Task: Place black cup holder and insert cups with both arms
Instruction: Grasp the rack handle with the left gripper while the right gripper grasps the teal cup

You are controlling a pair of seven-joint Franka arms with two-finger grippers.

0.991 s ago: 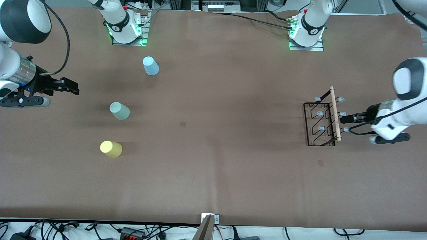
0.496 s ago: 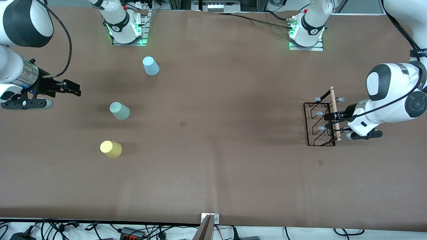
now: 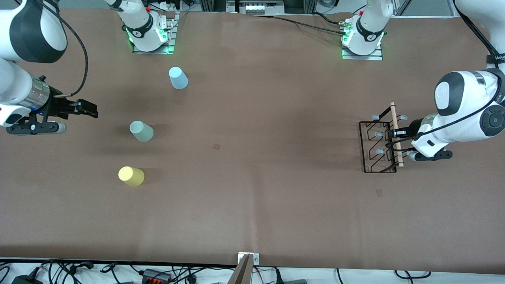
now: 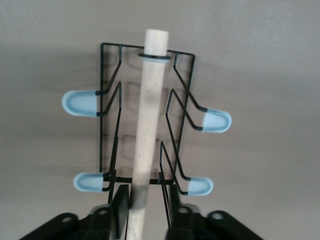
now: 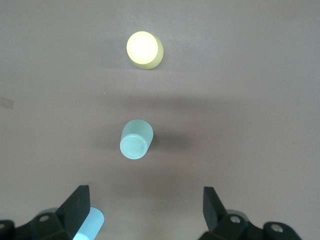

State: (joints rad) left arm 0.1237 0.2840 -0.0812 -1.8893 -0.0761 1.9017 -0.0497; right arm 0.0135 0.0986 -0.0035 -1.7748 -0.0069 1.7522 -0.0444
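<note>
Wooden rod (image 4: 146,135) between left gripper (image 4: 144,207) fingers

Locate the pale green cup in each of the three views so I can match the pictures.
Front view: the pale green cup stands upside down toward the right arm's end of the table, between the light blue cup and the yellow cup.
Left wrist view: not in it; only the black cup holder shows.
Right wrist view: mid-picture, ahead of the open right gripper.
Shared landmark: the yellow cup, in the front and right wrist views.
</note>
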